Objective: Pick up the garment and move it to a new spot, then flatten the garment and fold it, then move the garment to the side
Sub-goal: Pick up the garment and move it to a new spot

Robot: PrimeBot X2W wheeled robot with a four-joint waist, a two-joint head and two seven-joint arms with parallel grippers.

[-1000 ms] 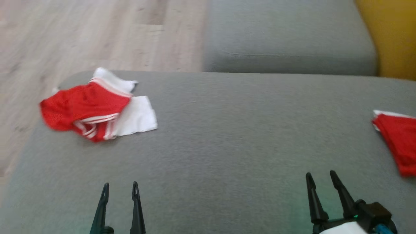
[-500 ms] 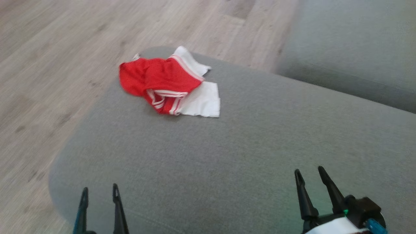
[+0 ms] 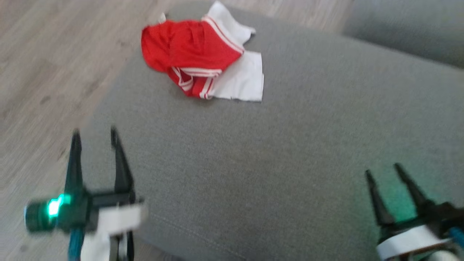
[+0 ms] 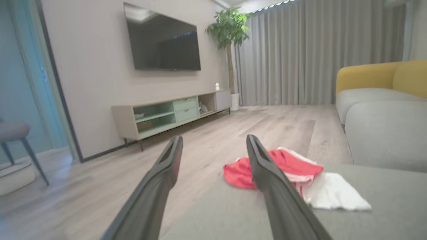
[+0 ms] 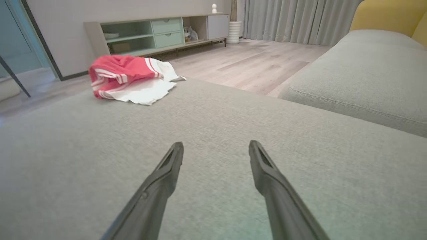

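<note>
1. The left claw (image 3: 95,131) is seen wide open and empty. It is held over the cushion's (image 3: 253,163) edge at 9 o'clock of the head view, with its outer finger above the floor (image 3: 43,54).
2. The right claw (image 3: 383,169) is likewise spread wide with nothing held, low over bare cushion at 4 o'clock.
3. The step in hand is judged to be the reach for the pick-up; the garment (image 3: 192,54) is not yet touched.
4. The reach is best made with the jaws left wide until the fingers straddle a raised red fold. The flat white flap is better avoided, since it could slide out alone.
5. Several layers should be pinched together so that the bundle lifts as one. The tips should be lowered onto the cloth without being dug into the cushion.
6. The garment is found crumpled, red with white stripes over a white panel. It lies near the cushion's far corner, close to the drop to the floor.
7. From the left claw it is placed at 2 o'clock, well apart; from the right claw at 10 o'clock, farther off.
8. In the left wrist view the garment (image 4: 293,163) is partly hidden behind one finger of the left claw (image 4: 214,138).
</note>
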